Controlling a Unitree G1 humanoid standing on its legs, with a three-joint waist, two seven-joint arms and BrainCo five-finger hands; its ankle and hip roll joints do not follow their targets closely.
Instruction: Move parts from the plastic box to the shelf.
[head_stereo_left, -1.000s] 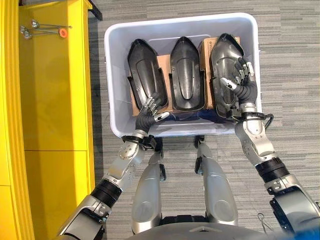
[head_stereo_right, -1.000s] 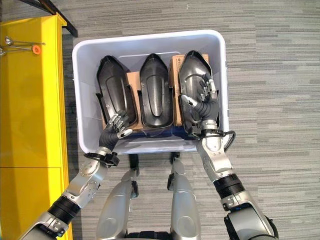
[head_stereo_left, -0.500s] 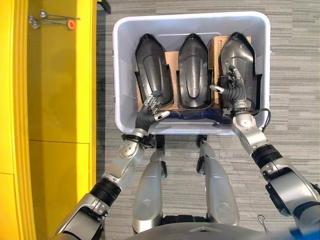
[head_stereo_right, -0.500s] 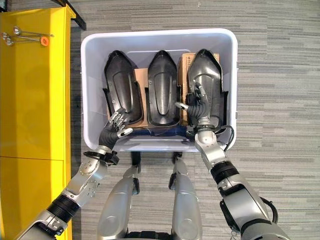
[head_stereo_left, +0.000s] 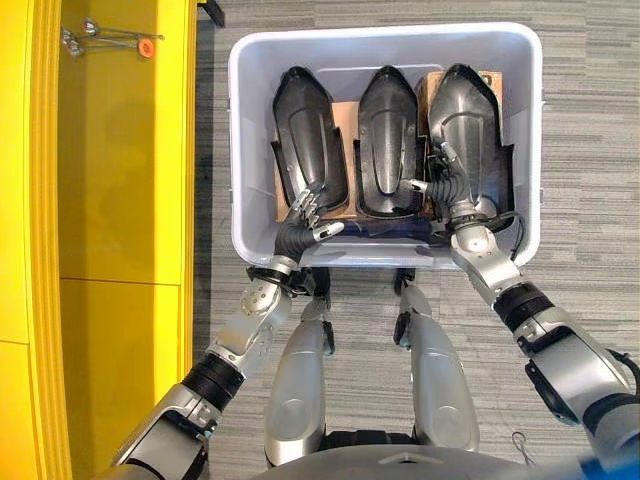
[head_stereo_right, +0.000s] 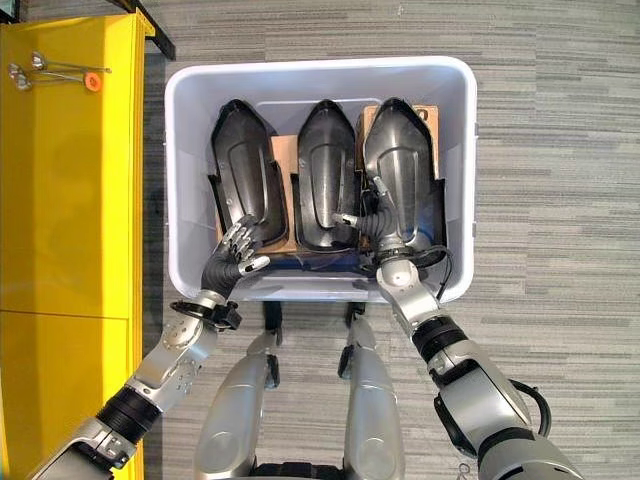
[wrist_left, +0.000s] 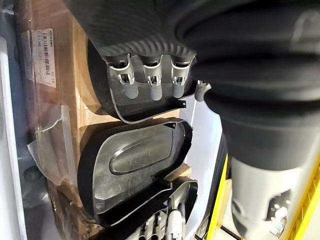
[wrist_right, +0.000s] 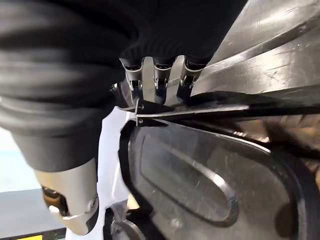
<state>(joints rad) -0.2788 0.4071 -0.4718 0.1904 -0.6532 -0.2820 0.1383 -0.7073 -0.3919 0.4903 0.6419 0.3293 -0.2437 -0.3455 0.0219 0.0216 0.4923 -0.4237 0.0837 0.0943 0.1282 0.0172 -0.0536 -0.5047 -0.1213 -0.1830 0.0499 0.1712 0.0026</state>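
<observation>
A pale plastic box (head_stereo_left: 236, 150) holds three black moulded parts side by side on cardboard: left (head_stereo_left: 305, 130), middle (head_stereo_left: 388, 135) and right (head_stereo_left: 470, 120). My left hand (head_stereo_left: 295, 228) is at the near end of the left part. It is open, its fingers (wrist_left: 152, 87) resting on that part's rim and its thumb sticking out. My right hand (head_stereo_left: 452, 195) is at the right part's near left edge. Its fingers (wrist_right: 160, 75) are open at that thin edge with the tips showing. The thumb points towards the middle part (wrist_right: 190, 175).
The yellow shelf (head_stereo_left: 120, 200) runs along the left of the box, close to its wall. Metal hooks with an orange tip (head_stereo_left: 148, 46) lie at its far end. Grey carpet surrounds the box.
My right hand has slid from the top of the right part to its left edge. The part has shifted left, uncovering cardboard on its right. The left hand has barely moved.
</observation>
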